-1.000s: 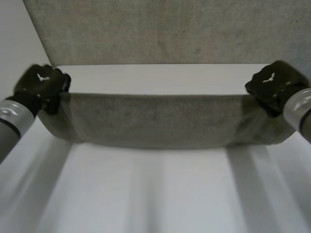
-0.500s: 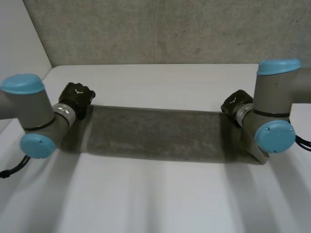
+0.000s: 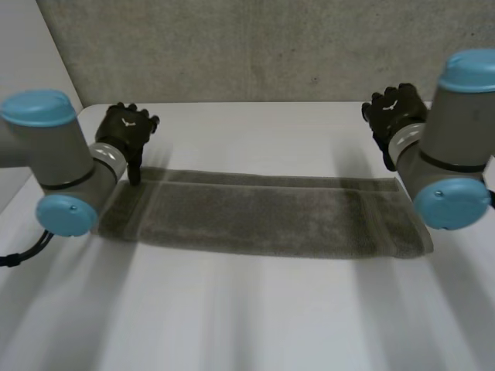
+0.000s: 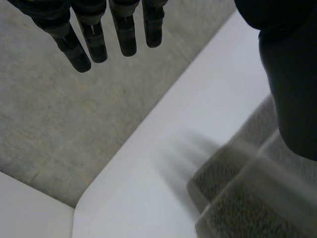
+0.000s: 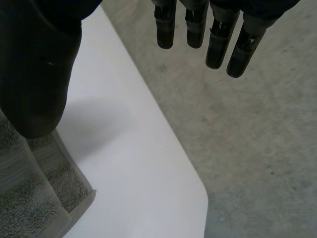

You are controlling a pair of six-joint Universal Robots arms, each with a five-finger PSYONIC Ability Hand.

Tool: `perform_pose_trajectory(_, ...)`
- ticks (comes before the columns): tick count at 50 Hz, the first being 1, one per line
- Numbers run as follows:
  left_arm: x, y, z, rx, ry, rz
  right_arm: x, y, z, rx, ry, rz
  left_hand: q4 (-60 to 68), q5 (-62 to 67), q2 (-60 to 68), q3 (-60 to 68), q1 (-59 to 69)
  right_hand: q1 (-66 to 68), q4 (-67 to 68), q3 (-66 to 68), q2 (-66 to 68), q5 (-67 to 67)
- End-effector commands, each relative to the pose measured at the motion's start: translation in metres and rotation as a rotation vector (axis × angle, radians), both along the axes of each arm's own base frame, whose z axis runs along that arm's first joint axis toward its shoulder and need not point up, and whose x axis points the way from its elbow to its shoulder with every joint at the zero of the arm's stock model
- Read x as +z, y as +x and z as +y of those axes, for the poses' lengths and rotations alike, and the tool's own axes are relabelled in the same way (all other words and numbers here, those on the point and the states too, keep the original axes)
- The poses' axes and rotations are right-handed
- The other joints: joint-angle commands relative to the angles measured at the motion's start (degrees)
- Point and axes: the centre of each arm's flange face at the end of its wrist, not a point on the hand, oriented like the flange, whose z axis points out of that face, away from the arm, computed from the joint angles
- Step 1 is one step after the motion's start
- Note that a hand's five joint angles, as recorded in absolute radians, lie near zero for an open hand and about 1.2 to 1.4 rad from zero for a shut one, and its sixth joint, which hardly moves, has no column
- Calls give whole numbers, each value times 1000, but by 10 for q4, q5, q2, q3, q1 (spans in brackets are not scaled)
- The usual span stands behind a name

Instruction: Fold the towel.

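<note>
No words, numbers or brand names can be read anywhere. The only sign is a small white emblem on the black back of the left hand, with a matching one on the back of the right hand (each looks like two spread strokes, rather like a bird with open wings, but is too small to make out further). Both show in the head view. The towel and the white counter carry no legible label, tag or print.
</note>
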Motion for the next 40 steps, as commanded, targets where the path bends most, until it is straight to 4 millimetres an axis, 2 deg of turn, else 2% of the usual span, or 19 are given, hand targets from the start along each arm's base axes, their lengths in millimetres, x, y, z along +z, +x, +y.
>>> perform_pose_trajectory(1, 29, 11, 26, -61, -4, 115, 15, -16, 39, 29, 30, -4, -34, -113, -31, -25, -39, -31, -45, -36, -37, -34)
perform_pose_trajectory(5, 30, 22, 44, -80, 8, 154, 1, -24, 62, 44, 96, 25, -33, -111, -29, -23, -38, -31, -45, -36, -37, -34)
perform_pose_trajectory(8, 31, 24, 50, -77, 9, 169, -6, -26, 68, 47, 121, 35, -34, -113, -31, -25, -39, -31, -45, -36, -37, -34)
perform_pose_trajectory(10, 26, 27, 61, -73, 30, 195, -20, -29, 79, 57, 167, 52, -34, -113, -31, -25, -39, -26, -41, -32, -33, -30)
perform_pose_trajectory(11, 26, 27, 62, -73, 30, 196, -20, -29, 79, 57, 167, 52, -34, -113, -31, -25, -39, -26, -41, -32, -32, -30)
perform_pose_trajectory(13, 21, 30, 71, -70, 47, 211, -37, -31, 88, 79, 223, 62, -34, -113, -31, -25, -39, -11, -26, -17, -17, -15)
perform_pose_trajectory(15, 19, 31, 75, -69, 53, 213, -45, -31, 91, 96, 242, 60, -34, -113, -31, -25, -39, 10, -4, 5, 4, 7)
perform_pose_trajectory(20, 8, 32, 84, -68, 70, 211, -62, -44, 84, 75, 233, 42, -34, -113, -31, -25, -39, 64, 50, 59, 58, 61)
perform_pose_trajectory(26, 1, 31, 88, -75, 73, 211, -103, -49, 70, 52, 249, 47, -34, -113, -31, -25, -39, 175, 161, 170, 169, 172)
perform_pose_trajectory(33, 1, 30, 88, -77, 72, 212, -125, -62, 58, 10, 304, 53, -34, -113, -31, -25, -39, 255, 240, 249, 248, 251)
perform_pose_trajectory(35, 1, 29, 89, -82, 72, 212, -131, -67, 54, -8, 317, 55, -34, -113, -31, -25, -39, 361, 347, 356, 355, 358)
perform_pose_trajectory(36, 1, 29, 89, -82, 72, 212, -131, -67, 54, -8, 317, 55, -34, -113, -31, -25, -39, 362, 348, 357, 356, 359)
perform_pose_trajectory(38, 0, 29, 89, -81, 75, 211, -129, -71, 49, -30, 310, 52, -34, -113, -31, -25, -39, 627, 612, 621, 620, 623)
perform_pose_trajectory(40, 0, 28, 89, -83, 75, 211, -128, -74, 47, -46, 307, 51, -34, -113, -31, -25, -39, 669, 655, 664, 663, 666)
